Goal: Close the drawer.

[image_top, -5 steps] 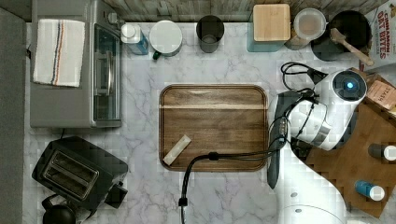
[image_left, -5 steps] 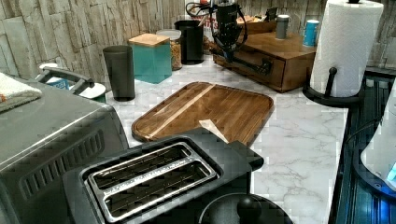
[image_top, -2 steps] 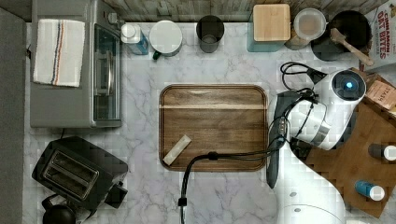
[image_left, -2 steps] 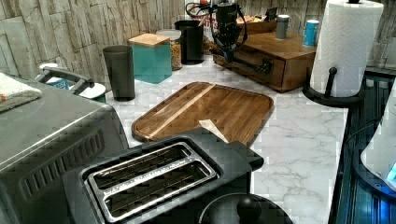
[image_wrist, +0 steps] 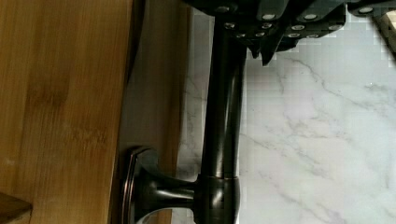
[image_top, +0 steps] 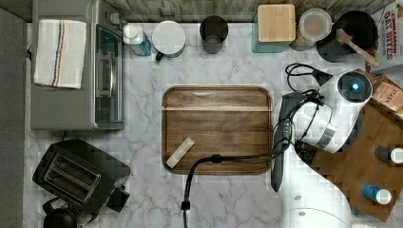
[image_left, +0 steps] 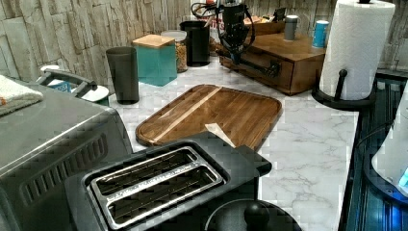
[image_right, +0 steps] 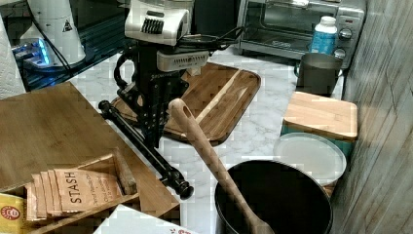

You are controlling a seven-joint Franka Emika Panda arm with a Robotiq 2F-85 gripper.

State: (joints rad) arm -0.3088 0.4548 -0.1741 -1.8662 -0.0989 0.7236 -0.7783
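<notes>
Honestly, next to nothing is seen to change here. The black gripper (image_left: pixel 235 48) is found at the same spot on the dark metal bar handle (image_left: pixel 260 66) of the medium-brown wooden drawer (image_left: pixel 262 80) as a second ago. No slide of the drawer front can be made out in the left view or the top view. The white robot arm (image_top: pixel 328 123) is found in the same pose over the handle at all three moments. If anything is shifted, it's too slight to be told. Nothing else on the white marble counter (image_top: pixel 228 209) is moved either.
</notes>
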